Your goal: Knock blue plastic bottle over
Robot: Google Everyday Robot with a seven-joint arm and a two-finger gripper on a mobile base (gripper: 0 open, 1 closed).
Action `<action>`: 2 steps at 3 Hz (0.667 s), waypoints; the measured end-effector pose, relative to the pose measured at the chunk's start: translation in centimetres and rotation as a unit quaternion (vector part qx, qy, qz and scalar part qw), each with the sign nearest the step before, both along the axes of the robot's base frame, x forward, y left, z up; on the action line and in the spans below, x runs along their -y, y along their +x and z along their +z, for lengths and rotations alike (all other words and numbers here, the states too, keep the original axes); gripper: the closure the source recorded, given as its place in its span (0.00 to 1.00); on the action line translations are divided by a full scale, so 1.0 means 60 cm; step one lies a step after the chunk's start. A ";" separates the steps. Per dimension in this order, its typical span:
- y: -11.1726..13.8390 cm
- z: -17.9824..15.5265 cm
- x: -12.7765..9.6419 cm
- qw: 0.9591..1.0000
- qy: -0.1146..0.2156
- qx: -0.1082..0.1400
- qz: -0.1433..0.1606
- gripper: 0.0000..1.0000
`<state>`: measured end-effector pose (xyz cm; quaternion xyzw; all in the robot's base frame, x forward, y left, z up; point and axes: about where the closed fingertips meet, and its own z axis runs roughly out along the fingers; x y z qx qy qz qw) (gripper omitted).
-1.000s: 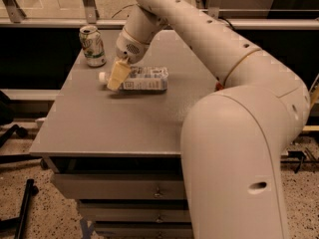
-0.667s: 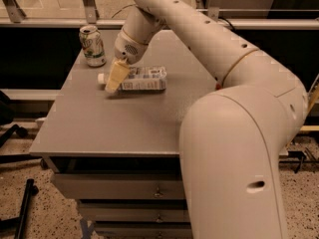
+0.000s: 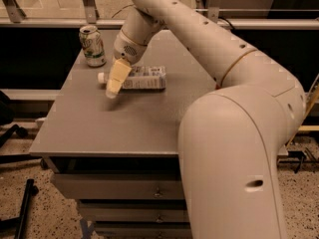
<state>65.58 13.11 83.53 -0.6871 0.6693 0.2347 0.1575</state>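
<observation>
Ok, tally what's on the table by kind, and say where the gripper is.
Bottles: 1, the blue plastic bottle, lying on its side.
Cans: 2, the green-and-white can, upright, and a red can behind the arm.
Total: 3.
The gripper hangs low over the table, in front of the bottle's cap end.
</observation>
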 end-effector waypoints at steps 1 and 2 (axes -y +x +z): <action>-0.003 0.018 0.033 0.999 -0.026 0.019 -0.035 0.00; -0.020 0.041 0.123 0.986 -0.108 0.035 -0.123 0.00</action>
